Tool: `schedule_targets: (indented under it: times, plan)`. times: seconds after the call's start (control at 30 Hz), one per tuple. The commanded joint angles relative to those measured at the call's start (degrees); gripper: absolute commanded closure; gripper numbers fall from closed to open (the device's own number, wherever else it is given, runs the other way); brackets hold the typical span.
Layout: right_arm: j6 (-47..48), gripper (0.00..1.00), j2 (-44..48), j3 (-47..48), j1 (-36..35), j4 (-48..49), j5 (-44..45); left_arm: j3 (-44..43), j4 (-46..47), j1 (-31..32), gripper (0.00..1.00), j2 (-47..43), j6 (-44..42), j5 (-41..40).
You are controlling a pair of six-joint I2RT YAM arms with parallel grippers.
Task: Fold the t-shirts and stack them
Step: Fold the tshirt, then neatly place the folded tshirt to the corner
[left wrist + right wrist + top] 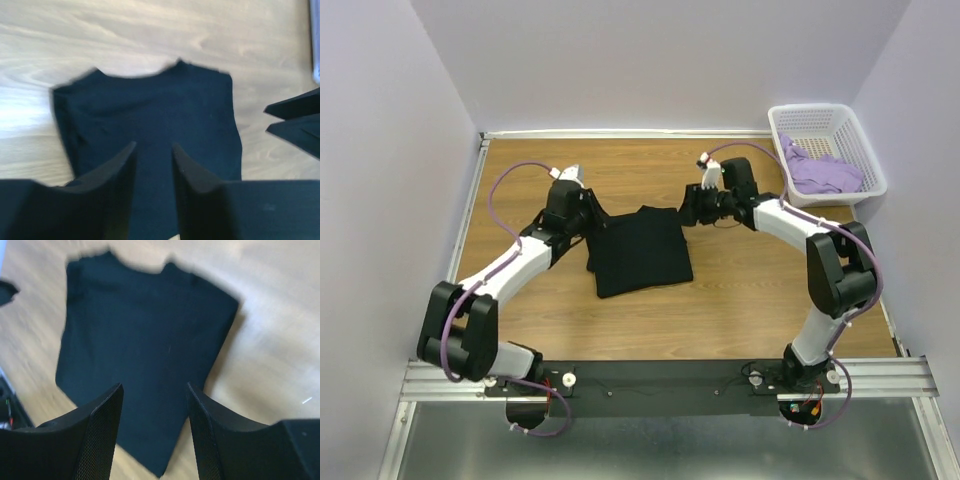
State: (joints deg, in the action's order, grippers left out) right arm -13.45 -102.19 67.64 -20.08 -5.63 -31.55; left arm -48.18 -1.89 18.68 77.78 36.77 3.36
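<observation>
The black t-shirt [640, 250] lies folded in a rough rectangle on the wooden table. It also shows in the left wrist view [150, 115] and in the right wrist view [145, 340]. The lavender t-shirt [823, 172] lies crumpled in the white basket [848, 120]. My left gripper [591, 215] hovers at the black shirt's left far corner, open and empty; it also shows in its own view [153, 146]. My right gripper [688, 208] hovers at the shirt's right far corner, open and empty; it also shows in its own view [155, 386].
The white lattice basket stands at the table's far right corner. Light walls close in the table [750, 290] on the left, back and right. A metal rail [670, 378] carries both arm bases at the near edge.
</observation>
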Motion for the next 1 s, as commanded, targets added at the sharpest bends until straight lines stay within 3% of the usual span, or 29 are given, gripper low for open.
schedule_targets:
  times: [0.0, 0.17, 0.37, 0.43, 0.57, 0.67, 0.97]
  plan:
    - [-1.8, 0.39, 1.8, -5.1, -1.6, -0.3, -1.6, -0.2, -0.7, 1.1, 0.64, 5.6, -0.1, -1.2]
    - [-1.7, 0.39, 3.4, -9.3, -2.2, 0.1, -0.7, -3.5, -1.2, -0.6, 0.74, 16.0, 0.6, -5.5]
    - [-1.9, 0.39, 5.2, -12.3, -2.1, 0.1, 1.1, -5.3, -6.5, -3.2, 0.73, 20.1, 2.1, -9.1]
    - [-2.1, 0.39, 6.0, -12.9, -2.1, 0.0, 2.0, -5.5, -10.0, -3.3, 0.69, 18.0, 2.3, -12.0]
    - [-2.9, 0.38, 8.1, -13.6, -2.2, -0.3, 3.0, -3.4, -13.0, -3.1, 0.37, 7.9, 1.9, -14.9]
    - [-3.4, 0.38, 10.1, -14.1, -2.6, -0.8, 3.2, -1.2, -15.8, -2.1, 0.22, 2.7, 1.7, -15.8]
    - [-3.8, 0.36, 17.6, -17.2, -3.2, -4.7, 4.7, 8.4, -19.6, -0.5, 0.21, -3.9, 3.7, -10.3]
